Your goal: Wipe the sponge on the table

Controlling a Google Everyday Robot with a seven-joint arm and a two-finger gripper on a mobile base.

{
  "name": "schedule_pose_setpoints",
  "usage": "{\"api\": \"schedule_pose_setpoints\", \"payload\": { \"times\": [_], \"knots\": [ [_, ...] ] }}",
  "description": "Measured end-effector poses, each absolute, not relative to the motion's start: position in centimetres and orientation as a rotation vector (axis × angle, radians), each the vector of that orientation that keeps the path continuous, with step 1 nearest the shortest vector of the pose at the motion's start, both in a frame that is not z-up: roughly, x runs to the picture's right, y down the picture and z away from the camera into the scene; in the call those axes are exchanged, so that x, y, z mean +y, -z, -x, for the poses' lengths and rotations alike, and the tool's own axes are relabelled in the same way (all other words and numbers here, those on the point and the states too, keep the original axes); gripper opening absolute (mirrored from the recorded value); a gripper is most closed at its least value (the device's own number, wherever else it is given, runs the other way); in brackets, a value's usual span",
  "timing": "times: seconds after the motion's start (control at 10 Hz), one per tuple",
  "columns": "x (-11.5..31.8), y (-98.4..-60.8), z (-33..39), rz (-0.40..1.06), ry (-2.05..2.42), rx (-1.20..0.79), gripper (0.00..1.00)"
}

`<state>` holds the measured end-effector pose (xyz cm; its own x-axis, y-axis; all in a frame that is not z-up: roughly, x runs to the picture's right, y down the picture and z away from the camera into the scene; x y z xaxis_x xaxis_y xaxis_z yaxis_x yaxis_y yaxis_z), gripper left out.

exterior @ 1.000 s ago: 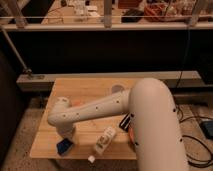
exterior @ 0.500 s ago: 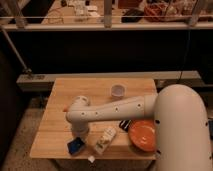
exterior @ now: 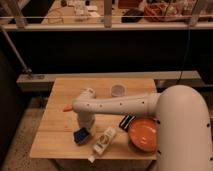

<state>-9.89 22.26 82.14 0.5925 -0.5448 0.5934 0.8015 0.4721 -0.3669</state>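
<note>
Flat on the light wooden plank table [exterior: 59, 102], toward its front-left corner: the small dark-blue rectangular sponge [exterior: 80, 136], broad face down on the wood, as suits wiping. Directly above and seemingly touching it: the white two-finger gripper [exterior: 84, 128], aimed straight down, probably to press the block onto the surface while dragging. Cannot tell whether clamped on the sponge or merely bearing on it; hidden beneath the wrist.

Just right of the sponge, lying on its side at a slant: a white plastic bottle [exterior: 104, 141], near enough to be knocked by a sweep that way. Further right: a round orange bowl [exterior: 145, 134] and a small black-and-white object [exterior: 126, 121]. Toward the back: a small translucent cup [exterior: 118, 90].

Reaches in from the right, forearm roughly level above the tabletop, then bends sharply at the elbow into a vertical wrist over the sponge.
</note>
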Motion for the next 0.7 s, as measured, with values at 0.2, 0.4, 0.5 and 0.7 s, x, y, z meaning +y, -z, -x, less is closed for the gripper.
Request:
{"api": "schedule_pose_setpoints", "payload": {
  "times": [0.2, 0.4, 0.5, 0.7],
  "knots": [
    [20.2, -84.6, 10.4, 0.672, 0.849, -0.419, 0.00],
    [18.5, -86.1, 11.8, 0.668, 0.850, -0.415, 0.00],
    [17.7, -86.6, 12.6, 0.665, 0.854, -0.415, 0.00],
    [16.3, -87.6, 14.7, 0.664, 0.868, -0.415, 0.00]
  ]
}}
